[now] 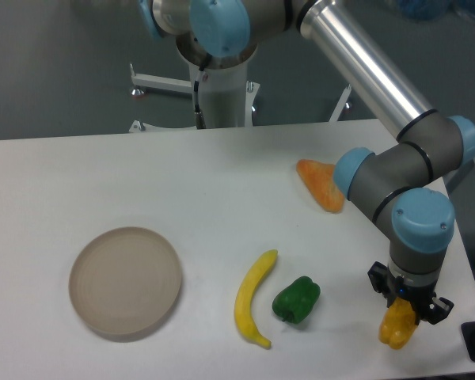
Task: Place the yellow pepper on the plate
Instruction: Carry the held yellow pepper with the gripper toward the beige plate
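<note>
White flat surface (142, 174) carrying everything. Round beige low-rimmed plate (125, 281) lying far left, bare. Pincer (404, 310) closed around blocky golden-yellow pepper (397, 326) at right edge; lifted or not, cannot tell. Grasp done; next calling for carry leftward, passing over green pepper (296, 299), curved yellow banana-shaped item (252, 305). Orange wedge (320, 184) behind.

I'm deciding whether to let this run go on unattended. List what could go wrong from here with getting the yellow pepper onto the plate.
1. The gripper holds the yellow pepper only by its top, near the table's front right corner; a slip could send it off the edge.
2. The plate is far to the left, and the green pepper and banana-shaped item lie between; a low carry could knock them.
</note>
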### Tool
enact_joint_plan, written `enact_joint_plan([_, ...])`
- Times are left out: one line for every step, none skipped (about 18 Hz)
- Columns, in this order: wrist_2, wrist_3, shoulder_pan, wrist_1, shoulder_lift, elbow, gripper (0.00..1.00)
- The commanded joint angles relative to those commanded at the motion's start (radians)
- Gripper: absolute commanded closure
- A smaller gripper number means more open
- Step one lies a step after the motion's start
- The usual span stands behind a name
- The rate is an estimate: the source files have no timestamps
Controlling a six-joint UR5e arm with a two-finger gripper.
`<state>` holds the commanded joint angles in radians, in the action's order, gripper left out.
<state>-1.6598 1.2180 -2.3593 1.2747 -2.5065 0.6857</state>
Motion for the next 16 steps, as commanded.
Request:
enact_joint_plan([-0.002, 0.000, 0.008, 0.000, 0.002, 0.002, 0.62])
enact_joint_plan([-0.002, 0.000, 0.017, 0.000, 0.003, 0.003, 0.62])
enact_joint_plan([-0.003, 0.000, 0.020, 0.002, 0.008, 0.003, 0.62])
enact_joint_plan([-0.003, -0.002, 0.023, 0.006, 0.012, 0.003, 0.62])
enact_joint_plan([-0.003, -0.009, 0.035, 0.012, 0.021, 0.009, 0.62])
enact_joint_plan([-0.002, -0.020, 0.050, 0.014, 0.038, 0.034, 0.62])
enact_joint_plan([-0.002, -0.024, 0.052, 0.014, 0.064, 0.069, 0.62])
enact_joint_plan([0.002, -0.026, 0.054, 0.015, 0.093, 0.104, 0.62])
enact_joint_plan([0.005, -0.028, 0.055, 0.021, 0.119, 0.136, 0.62])
enact_joint_plan([0.008, -0.040, 0.058, 0.034, 0.145, 0.156, 0.62])
enact_joint_plan([0.011, -0.060, 0.069, 0.057, 0.169, 0.172, 0.62])
enact_joint_plan([0.011, -0.080, 0.084, 0.087, 0.190, 0.184, 0.62])
enact_joint_plan([0.011, -0.104, 0.103, 0.113, 0.211, 0.199, 0.61])
enact_joint_plan([0.011, -0.142, 0.124, 0.130, 0.233, 0.221, 0.61])
enact_joint_plan([0.014, -0.194, 0.146, 0.132, 0.256, 0.248, 0.61])
enact_joint_plan([0.020, -0.249, 0.167, 0.132, 0.277, 0.276, 0.61])
